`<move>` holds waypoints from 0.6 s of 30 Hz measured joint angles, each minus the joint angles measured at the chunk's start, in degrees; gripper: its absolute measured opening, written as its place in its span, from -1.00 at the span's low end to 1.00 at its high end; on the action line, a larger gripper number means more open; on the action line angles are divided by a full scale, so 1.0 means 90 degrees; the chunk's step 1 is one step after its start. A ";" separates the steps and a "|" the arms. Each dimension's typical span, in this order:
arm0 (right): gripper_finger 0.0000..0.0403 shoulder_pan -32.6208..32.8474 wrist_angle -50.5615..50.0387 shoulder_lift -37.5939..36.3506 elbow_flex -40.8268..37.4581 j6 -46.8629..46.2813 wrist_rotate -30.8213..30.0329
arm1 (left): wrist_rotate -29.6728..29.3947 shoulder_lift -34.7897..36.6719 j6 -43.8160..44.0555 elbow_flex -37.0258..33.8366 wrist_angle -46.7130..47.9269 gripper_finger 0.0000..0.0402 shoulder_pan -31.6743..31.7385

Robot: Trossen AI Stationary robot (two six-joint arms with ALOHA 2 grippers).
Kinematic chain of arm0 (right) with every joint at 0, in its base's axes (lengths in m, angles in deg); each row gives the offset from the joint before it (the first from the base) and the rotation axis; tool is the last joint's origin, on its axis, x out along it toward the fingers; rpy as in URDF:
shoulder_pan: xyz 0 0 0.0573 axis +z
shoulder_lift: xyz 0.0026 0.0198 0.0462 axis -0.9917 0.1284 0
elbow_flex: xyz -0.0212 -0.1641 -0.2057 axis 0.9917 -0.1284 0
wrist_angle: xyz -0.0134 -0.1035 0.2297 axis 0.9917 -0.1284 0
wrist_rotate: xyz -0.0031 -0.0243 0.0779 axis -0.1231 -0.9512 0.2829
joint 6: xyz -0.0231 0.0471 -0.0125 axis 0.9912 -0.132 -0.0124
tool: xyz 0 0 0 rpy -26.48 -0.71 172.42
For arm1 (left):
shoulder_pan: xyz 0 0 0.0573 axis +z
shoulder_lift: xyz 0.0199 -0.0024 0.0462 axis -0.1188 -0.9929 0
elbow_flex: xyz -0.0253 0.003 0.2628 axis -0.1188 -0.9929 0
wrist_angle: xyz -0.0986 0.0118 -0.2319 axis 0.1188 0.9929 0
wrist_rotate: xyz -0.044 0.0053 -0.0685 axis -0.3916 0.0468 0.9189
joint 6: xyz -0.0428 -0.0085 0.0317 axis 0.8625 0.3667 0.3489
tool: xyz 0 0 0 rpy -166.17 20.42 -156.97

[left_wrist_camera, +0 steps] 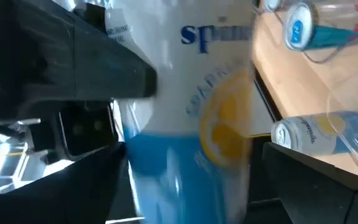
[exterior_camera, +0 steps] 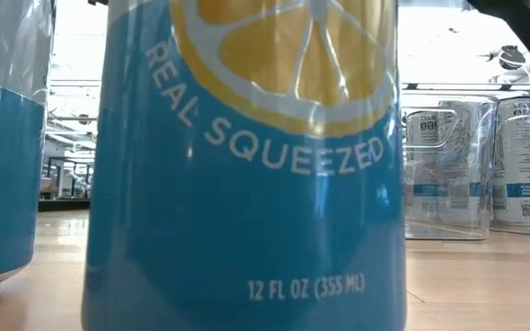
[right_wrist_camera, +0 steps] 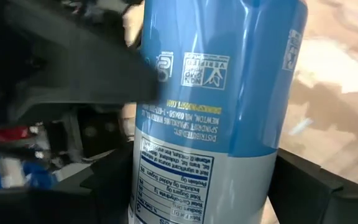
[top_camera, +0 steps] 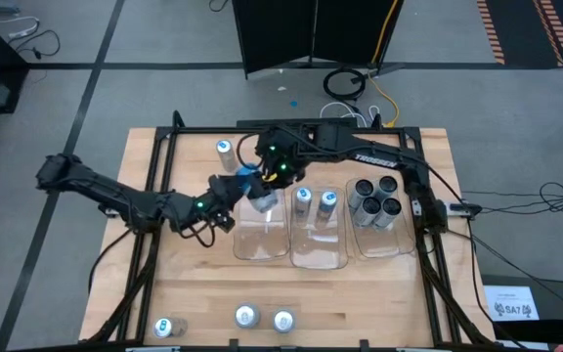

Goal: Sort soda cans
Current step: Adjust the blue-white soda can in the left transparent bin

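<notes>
Near the worktop [top_camera: 194,293] centre, both grippers meet on one blue-and-white lemon soda can [top_camera: 261,198], held above the rim of the left-hand clear tray [top_camera: 262,240]. The right gripper [top_camera: 274,181] comes in from about 1 o'clock and its fingers [right_wrist_camera: 303,186] clamp the can on both sides. The left gripper [top_camera: 231,194] reaches in from 9 o'clock; its fingers [left_wrist_camera: 92,68] stand spread wide either side of the same can, and contact cannot be told.

The middle tray [top_camera: 319,235] holds two blue-topped cans [top_camera: 316,202]; the right tray [top_camera: 379,235] — at 3 o'clock — holds four dark cans [top_camera: 376,198]. A lone can [top_camera: 224,149] stands at 11 o'clock, and three more cans [top_camera: 247,318] line the near edge at 6 o'clock.
</notes>
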 joint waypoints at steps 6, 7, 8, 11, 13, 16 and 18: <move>0.42 0.0080 0.0598 0.0227 0.0002 0.0047 0.0537 | -0.0001 -0.0218 0.0024 0.0002 -0.0310 0.91 0.0003; 0.42 0.0088 0.0682 0.0236 0.0002 0.0046 0.0546 | -0.0020 -0.0253 0.0043 0.0002 -0.0338 0.91 0.0002; 0.42 0.0090 0.0703 0.0236 0.0002 0.0037 0.0553 | -0.0070 -0.0272 0.0052 0.0002 -0.0329 0.91 0.0001; 0.42 0.0083 0.0688 0.0236 0.0002 -0.0041 0.0539 | -0.0220 -0.0328 0.0055 0.0005 -0.0363 0.91 -0.0007; 0.42 0.0079 0.0629 0.0236 0.0002 -0.0115 0.0526 | -0.0299 -0.0333 0.0054 0.0005 -0.0358 0.88 -0.0021; 0.42 0.0061 0.0638 0.0236 0.0002 -0.0119 0.0526 | -0.0341 -0.0331 0.0056 0.0005 -0.0388 0.78 -0.0024; 0.42 0.0058 0.0633 0.0236 0.0002 -0.0113 0.0512 | -0.0402 -0.0331 0.0055 0.0005 -0.0383 0.69 -0.0033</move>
